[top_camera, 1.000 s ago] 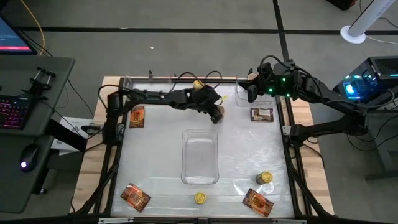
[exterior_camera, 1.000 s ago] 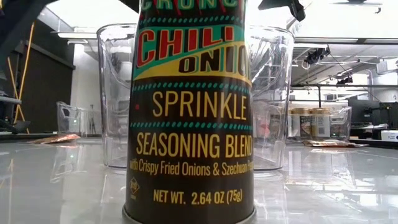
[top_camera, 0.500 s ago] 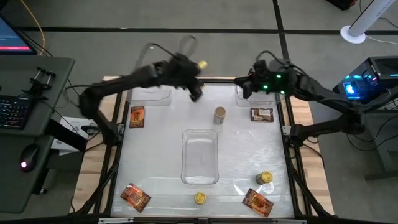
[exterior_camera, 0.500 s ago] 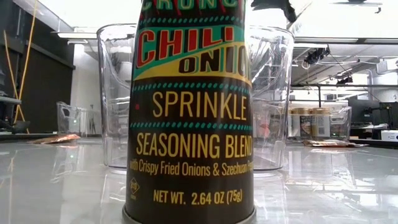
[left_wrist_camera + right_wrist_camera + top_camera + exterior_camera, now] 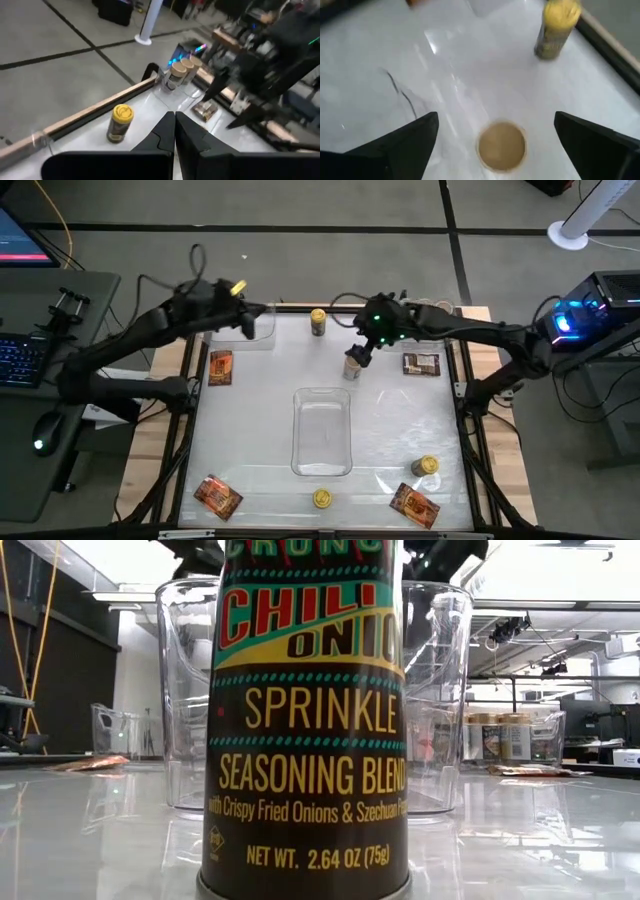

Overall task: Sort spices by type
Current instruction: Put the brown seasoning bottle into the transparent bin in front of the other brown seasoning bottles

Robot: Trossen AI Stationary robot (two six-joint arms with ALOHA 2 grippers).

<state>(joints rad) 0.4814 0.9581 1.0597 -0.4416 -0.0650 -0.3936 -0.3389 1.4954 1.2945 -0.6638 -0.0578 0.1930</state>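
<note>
A beige-lidded spice jar [image 5: 352, 367] stands upright on the table at the far middle. My right gripper [image 5: 496, 125] hovers just over it, open, with a finger on either side of its lid [image 5: 501, 145] and no touch; in the high view that gripper [image 5: 359, 351] is seen above the jar. A yellow-lidded jar [image 5: 318, 322] stands by the far edge. My left gripper [image 5: 175, 126] is shut and empty over the far left corner, and the high view shows it [image 5: 246, 322] there too. Three beige-lidded jars [image 5: 181, 69] stand in the far right tray.
A clear tray [image 5: 321, 432] lies at the table's middle, another [image 5: 255, 332] at the far left. Foil packets lie at the left [image 5: 220, 367], right [image 5: 421, 364], near left [image 5: 217, 496] and near right [image 5: 413, 504]. Yellow-lidded jars [image 5: 426, 467] [image 5: 321, 498] stand near the front edge.
My left gripper has left the beige-lidded jar standing at the far middle and swung up and away to the far left corner. My right gripper has come from the far right tray toward the table's left and now hangs over that jar.
</note>
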